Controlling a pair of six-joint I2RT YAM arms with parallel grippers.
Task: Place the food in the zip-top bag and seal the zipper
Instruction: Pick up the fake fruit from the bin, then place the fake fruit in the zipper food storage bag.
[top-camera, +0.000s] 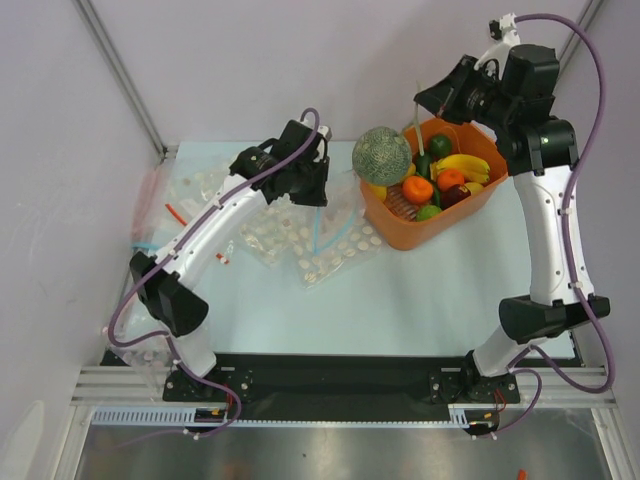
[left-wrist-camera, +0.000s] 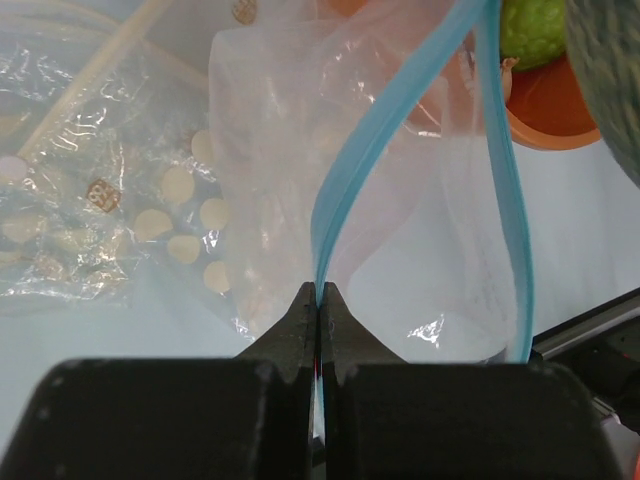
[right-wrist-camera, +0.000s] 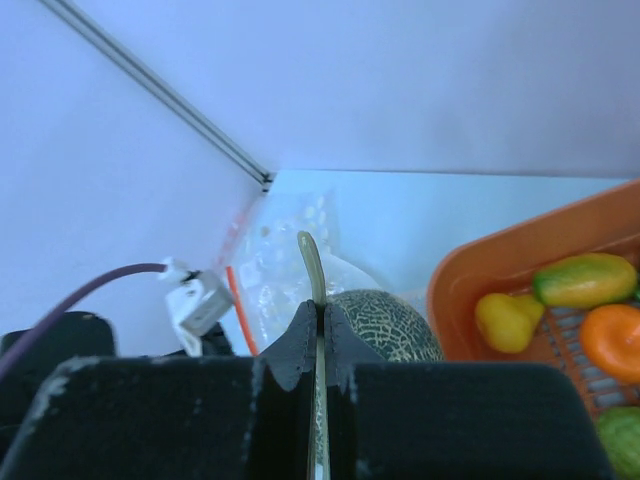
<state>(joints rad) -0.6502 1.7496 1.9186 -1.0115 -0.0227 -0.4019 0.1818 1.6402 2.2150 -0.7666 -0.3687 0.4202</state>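
My left gripper (top-camera: 308, 185) is shut on the light-blue zipper (left-wrist-camera: 370, 160) of the clear zip-top bag (left-wrist-camera: 420, 250), pinching one strip while the mouth gapes open toward the basket. My right gripper (top-camera: 422, 103) is shut on the thin stem (right-wrist-camera: 312, 265) of the grey-green bumpy ball (top-camera: 381, 156) and holds it above the basket's left rim, right of the bag. In the right wrist view the ball (right-wrist-camera: 385, 325) sits just behind the fingers. The rest of the food lies in the orange basket (top-camera: 400, 232): bananas (top-camera: 462, 164), oranges (top-camera: 417, 189), a lemon (right-wrist-camera: 505, 320) and a mango (right-wrist-camera: 585, 280).
Clear bags printed with white dots (top-camera: 270, 235) lie under and around the left gripper. A clear bag with a red strip (top-camera: 175, 210) lies at the far left by the wall. The grey wall closes off the back, with a metal frame post (top-camera: 120, 75) on the left.
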